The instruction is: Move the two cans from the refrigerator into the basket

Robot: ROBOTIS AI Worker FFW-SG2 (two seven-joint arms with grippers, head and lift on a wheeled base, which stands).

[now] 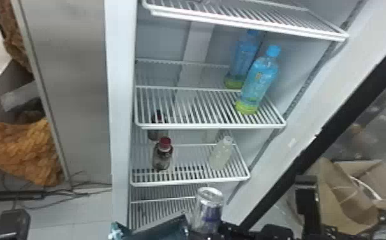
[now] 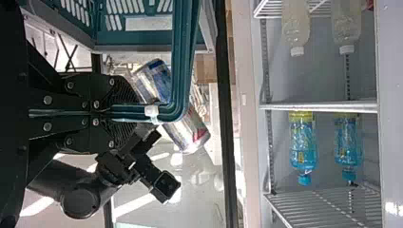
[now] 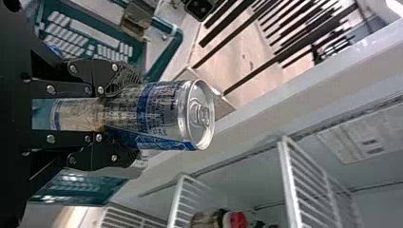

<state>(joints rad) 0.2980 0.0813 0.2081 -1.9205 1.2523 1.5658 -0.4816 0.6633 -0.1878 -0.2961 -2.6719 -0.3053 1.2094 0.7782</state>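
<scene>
At the bottom of the head view, my right gripper [image 1: 232,230] holds a silver-and-blue can [image 1: 208,209] upright, in front of the lowest refrigerator shelves. In the right wrist view, my right gripper [image 3: 119,114] is shut around the can [image 3: 164,114], whose top faces away from the palm. Part of the green basket [image 1: 157,230] lies just left of the can in the head view. My left gripper [image 2: 135,112] is shut on the basket's handle [image 2: 179,61] in the left wrist view, with the can [image 2: 192,130] behind the handle. Most of the basket's inside is hidden.
The open refrigerator has wire shelves [image 1: 211,126] with blue bottles [image 1: 258,83], a red-capped bottle [image 1: 162,158] and a pale bottle [image 1: 220,156]. Its door frame runs diagonally on the right, beside a cardboard box [image 1: 345,204]. A grey panel [image 1: 70,89] stands left.
</scene>
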